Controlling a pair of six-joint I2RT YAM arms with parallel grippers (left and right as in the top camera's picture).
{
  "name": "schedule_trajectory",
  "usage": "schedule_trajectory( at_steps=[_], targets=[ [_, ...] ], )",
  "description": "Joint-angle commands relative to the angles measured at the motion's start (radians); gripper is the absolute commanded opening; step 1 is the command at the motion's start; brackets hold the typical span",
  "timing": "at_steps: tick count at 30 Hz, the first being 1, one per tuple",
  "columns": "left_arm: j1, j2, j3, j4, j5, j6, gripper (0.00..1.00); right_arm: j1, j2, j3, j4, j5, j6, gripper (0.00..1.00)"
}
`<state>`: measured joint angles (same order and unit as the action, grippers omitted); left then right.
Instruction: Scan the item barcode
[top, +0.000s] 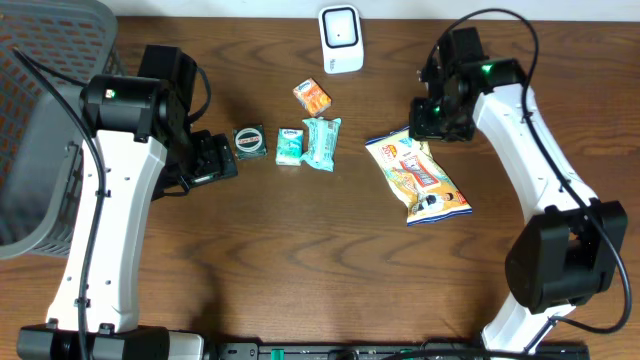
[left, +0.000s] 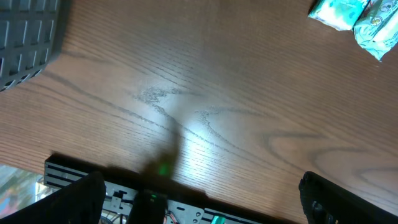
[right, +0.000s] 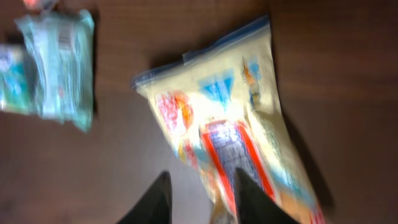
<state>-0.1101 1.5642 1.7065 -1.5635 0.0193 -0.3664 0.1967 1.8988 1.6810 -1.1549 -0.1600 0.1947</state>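
Note:
A yellow snack bag (top: 418, 178) with red and blue print lies flat on the wooden table, right of centre. My right gripper (top: 435, 122) hangs over the bag's far end. In the right wrist view, which is blurred, the bag (right: 230, 118) fills the middle. That gripper (right: 202, 202) has its dark fingers a little apart over the bag's left edge and holds nothing. The white scanner (top: 340, 38) stands at the back centre. My left gripper (top: 205, 160) is wide open next to a square dark box (top: 249, 141). Its wrist view shows only bare wood and a metal rail between the left gripper's (left: 211, 205) fingers.
An orange packet (top: 312, 96), a small teal packet (top: 290, 146) and a larger teal packet (top: 322, 143) lie between the arms. A grey mesh basket (top: 40, 120) stands at the far left. The left wrist view catches the basket (left: 25, 37) and the teal packets (left: 357, 15).

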Motion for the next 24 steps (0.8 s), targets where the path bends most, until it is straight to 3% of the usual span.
schedule_trajectory(
  at_steps=[1, 4, 14, 17, 24],
  targets=[
    [0.002, 0.004, -0.001, -0.002, -0.013, -0.002, 0.98, 0.007, 0.002, -0.027, -0.085, 0.111, -0.034, 0.23],
    [0.002, 0.004, -0.001, -0.003, -0.013, -0.002, 0.98, 0.006, 0.002, -0.103, -0.102, 0.131, -0.007, 0.20],
    [0.002, 0.004, -0.001, -0.003, -0.013, -0.002, 0.98, -0.003, 0.002, -0.431, 0.132, 0.221, 0.091, 0.24],
    [0.002, 0.004, -0.001, -0.003, -0.013, -0.002, 0.98, -0.016, 0.001, -0.410, 0.124, 0.274, 0.115, 0.26],
    [0.002, 0.004, -0.001, -0.003, -0.013, -0.002, 0.98, -0.020, 0.001, -0.130, -0.156, 0.215, 0.097, 0.31]
  ],
)
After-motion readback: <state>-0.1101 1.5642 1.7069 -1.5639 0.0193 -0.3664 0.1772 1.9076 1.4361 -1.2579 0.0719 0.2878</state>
